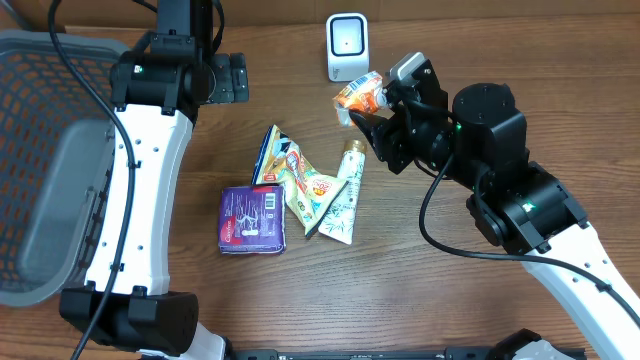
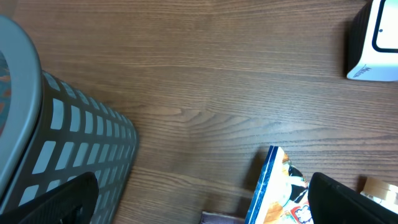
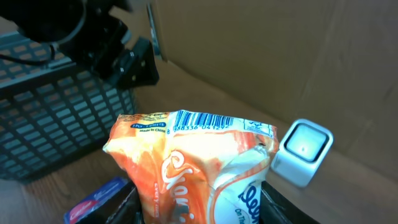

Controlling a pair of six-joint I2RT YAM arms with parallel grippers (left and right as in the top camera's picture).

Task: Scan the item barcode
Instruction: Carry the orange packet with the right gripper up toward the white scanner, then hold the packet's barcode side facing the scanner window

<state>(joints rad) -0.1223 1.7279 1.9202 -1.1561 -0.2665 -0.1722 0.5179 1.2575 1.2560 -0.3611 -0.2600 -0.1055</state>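
Step in hand, as we are judging it: presenting item. Right gripper [image 1: 370, 110] is grasping orange packet [image 1: 358, 96], holding it up just beside scanner [image 1: 347, 45].

Next we are needing to turn barcode [image 3: 202, 121] toward scanner face without loosening grip.

Left gripper [image 2: 202, 205] is hanging released, empty, near basket [image 2: 74, 137].

Right wrist view is showing barcode along packet's top edge. Overhead is showing it too, and 3 other items lying mid-table.
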